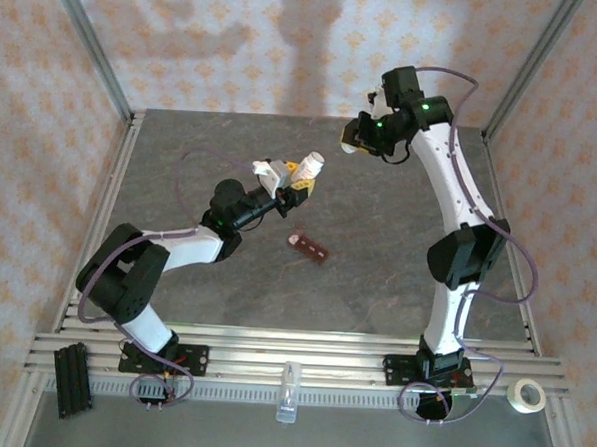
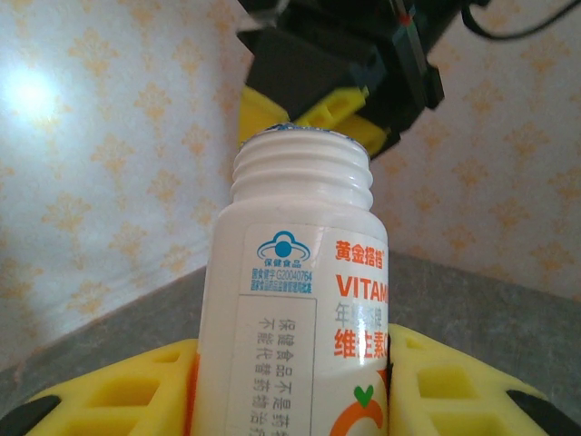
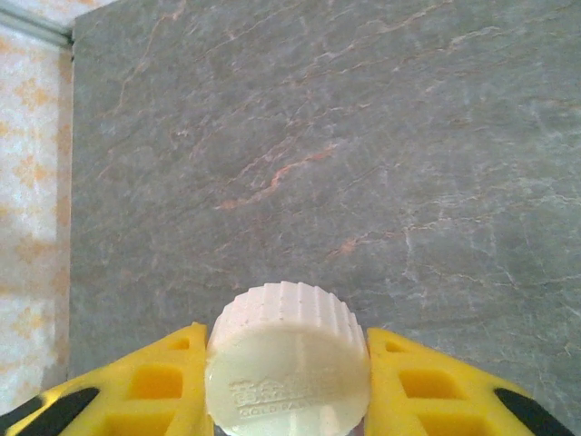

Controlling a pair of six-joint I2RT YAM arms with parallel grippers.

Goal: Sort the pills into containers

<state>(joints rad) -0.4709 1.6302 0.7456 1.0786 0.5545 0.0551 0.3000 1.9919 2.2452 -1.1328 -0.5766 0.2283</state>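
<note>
My left gripper (image 1: 294, 180) is shut on a white vitamin bottle (image 1: 309, 167), held tilted above the middle of the table. In the left wrist view the bottle (image 2: 304, 300) stands between the yellow fingers (image 2: 118, 391), its threaded neck bare and uncapped. My right gripper (image 1: 355, 138) hovers just beyond the bottle's mouth, shut on the ribbed white cap (image 3: 289, 363). The containers (image 1: 309, 248), a short reddish-brown strip, lie flat on the table below the bottle. The pills are out of view.
The grey stone table (image 1: 375, 288) has metal frame posts at its back corners. A clear tube (image 1: 288, 391) lies on the front rail, a tape roll (image 1: 526, 396) at the front right, a black bracket (image 1: 73, 377) at the front left.
</note>
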